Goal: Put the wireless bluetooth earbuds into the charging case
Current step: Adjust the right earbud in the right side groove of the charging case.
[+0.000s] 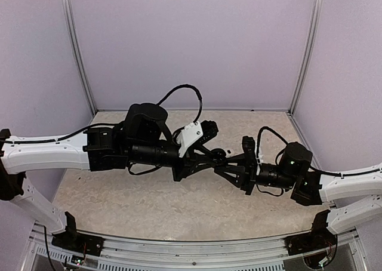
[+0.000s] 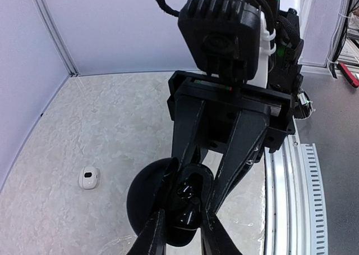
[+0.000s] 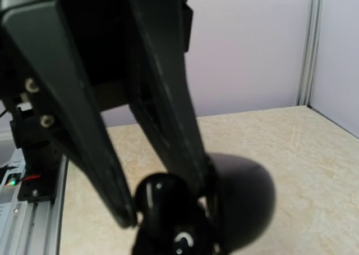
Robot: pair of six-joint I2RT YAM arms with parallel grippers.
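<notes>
Over marbled tabletop [image 2: 112,131], left claw [image 2: 182,241] pinches black case [image 2: 147,196].

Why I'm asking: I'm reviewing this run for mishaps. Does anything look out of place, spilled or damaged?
Nothing looks spilled or damaged. The one stray is what looks like a white earbud. It lies alone on the table, well apart from the open black case.

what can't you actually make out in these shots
Left wrist: black case's inside partly covered by the right gripper; small white item too small to identify.
Right wrist: blurred; round black thing between the fingers unidentifiable.
Top external: the arms hide the case.
</notes>
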